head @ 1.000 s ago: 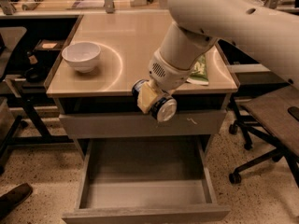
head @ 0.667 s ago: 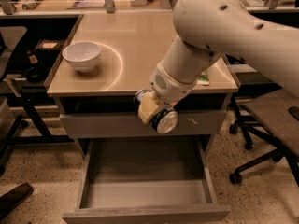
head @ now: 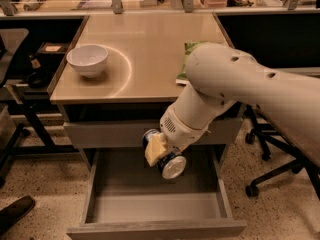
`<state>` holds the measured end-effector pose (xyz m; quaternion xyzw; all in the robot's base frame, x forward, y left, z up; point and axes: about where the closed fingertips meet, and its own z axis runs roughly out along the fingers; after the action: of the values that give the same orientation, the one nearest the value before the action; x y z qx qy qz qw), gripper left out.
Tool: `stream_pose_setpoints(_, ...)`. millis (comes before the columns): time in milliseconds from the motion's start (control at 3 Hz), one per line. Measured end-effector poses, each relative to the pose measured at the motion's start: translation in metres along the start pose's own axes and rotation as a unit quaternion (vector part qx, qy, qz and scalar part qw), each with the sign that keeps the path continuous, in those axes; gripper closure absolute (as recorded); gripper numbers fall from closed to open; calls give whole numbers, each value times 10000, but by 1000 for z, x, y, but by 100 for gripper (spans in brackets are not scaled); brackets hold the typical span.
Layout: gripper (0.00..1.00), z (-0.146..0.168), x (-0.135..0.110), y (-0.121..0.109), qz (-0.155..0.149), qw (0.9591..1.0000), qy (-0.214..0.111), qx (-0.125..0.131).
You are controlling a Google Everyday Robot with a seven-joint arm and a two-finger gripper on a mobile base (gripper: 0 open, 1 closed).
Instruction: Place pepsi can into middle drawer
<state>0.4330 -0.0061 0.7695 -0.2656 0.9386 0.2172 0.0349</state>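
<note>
My gripper point(head: 159, 153) is shut on the pepsi can point(head: 169, 162), a small blue can lying on its side with a silver end facing the camera. I hold it in the air over the back part of the open middle drawer point(head: 155, 208), a wide shallow grey box pulled out below the tabletop. The can is above the drawer floor and does not touch it. The white arm reaches in from the right and hides part of the drawer's back edge.
A white bowl point(head: 87, 60) stands on the tan tabletop point(head: 145, 49) at the left. A green chip bag point(head: 187, 59) lies at the right, partly behind the arm. A closed grey drawer front point(head: 105, 133) sits above the open drawer. Office chair legs point(head: 270, 174) stand at the right.
The arm has lowered and come forward, carrying the can from level with the upper drawer front down to over the open drawer.
</note>
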Motion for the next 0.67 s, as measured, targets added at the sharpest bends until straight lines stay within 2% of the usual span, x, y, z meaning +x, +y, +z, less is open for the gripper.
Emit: stream_pose_setpoints(667, 100, 6, 5, 0, 39, 10000, 49, -14)
